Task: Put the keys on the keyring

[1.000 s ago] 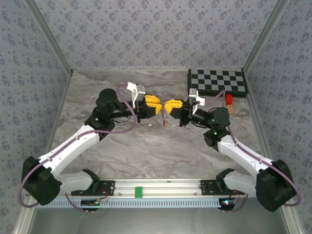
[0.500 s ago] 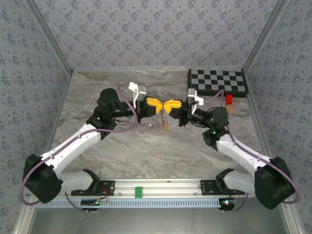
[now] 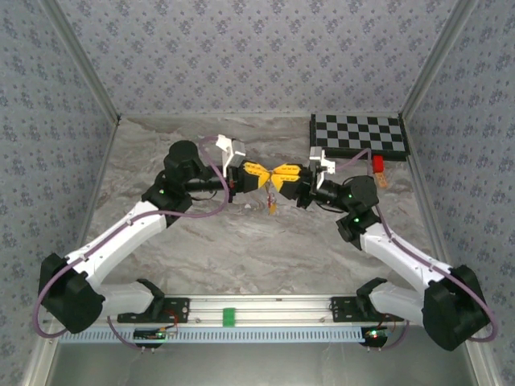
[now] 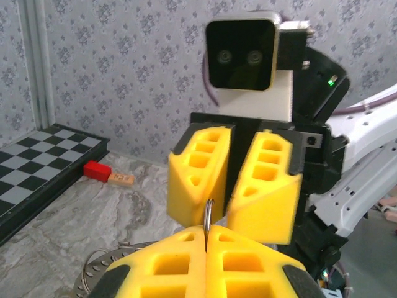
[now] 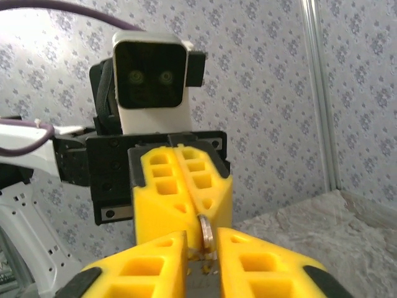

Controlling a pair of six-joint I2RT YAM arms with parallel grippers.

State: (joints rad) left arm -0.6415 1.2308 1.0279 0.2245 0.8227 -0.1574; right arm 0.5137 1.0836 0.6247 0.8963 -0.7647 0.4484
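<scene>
Top view: found the left tool (image 3: 257, 171) and the right tool (image 3: 286, 174) held above the middle of the worktop (image 3: 241, 249), yellow fingers meeting tip to tip. Just on the near side of that meeting point, noted the keys (image 3: 272, 206) as a small orange-tan speck, too small to tell one from the other. Could not read the finger spacing of either tool at this range. Toward the far right corner, recorded a chessboard (image 3: 358, 135), with a red block (image 3: 376, 163) and a tan block (image 3: 383, 178) just beside its near right corner, all well apart from the tools. Also noted a green piece (image 3: 228, 316) on the near rail. Left wrist view: confirmed own fingers pressed together at the left tool (image 4: 206, 239), with the thin silvery edge of the keyring (image 4: 208, 218) rising from the seam between them and pinched there. Opposite, saw the right tool (image 4: 231, 186) with fingers parted by a narrow dark gap. Logged chessboard (image 4: 37, 161), red block (image 4: 97, 170) and tan block (image 4: 121, 180) low at left, unobstructed. Right wrist view: found the keyring (image 5: 205, 234) edge-on, standing in the gap between own fingertips at the right tool (image 5: 201, 247) and just before the closed tips of the left tool (image 5: 181, 186). Cannot tell whether own pads press on it.
</scene>
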